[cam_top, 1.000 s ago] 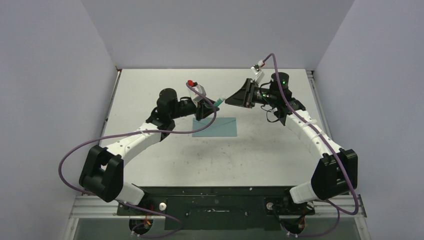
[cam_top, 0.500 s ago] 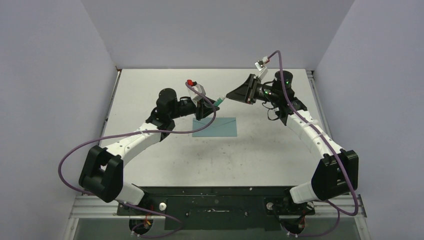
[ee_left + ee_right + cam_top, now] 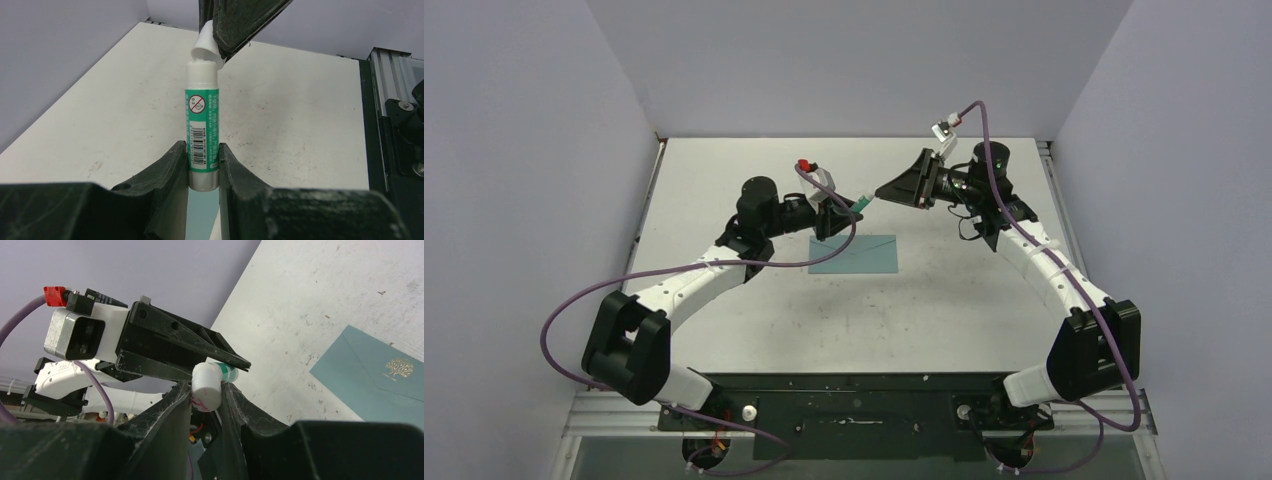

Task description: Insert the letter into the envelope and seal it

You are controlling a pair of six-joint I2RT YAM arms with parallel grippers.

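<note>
Left gripper (image 3: 842,212) first: it hangs high over the far edge of the envelope (image 3: 856,255), clamped on the lower end of a glue stick (image 3: 202,125). That envelope lies flat on the desk (image 3: 844,320), its long axis running left to right in the top view. Its triangular flap looks folded down, but we cannot tell whether it is stuck. We see no letter anywhere, so we judge it is already inside.

Outward from there, the glue stick points up and away from the envelope toward our right gripper (image 3: 207,390), which pinches the white cap (image 3: 206,386). The cap sits tilted at the stick's tip, its mouth showing in the left wrist view, and looks just about free.

The relation that counts is that the envelope lies below the left gripper and slightly nearer to us. The left arm is much the closer one, so we expect it to swing the bared tip down to the flap.
</note>
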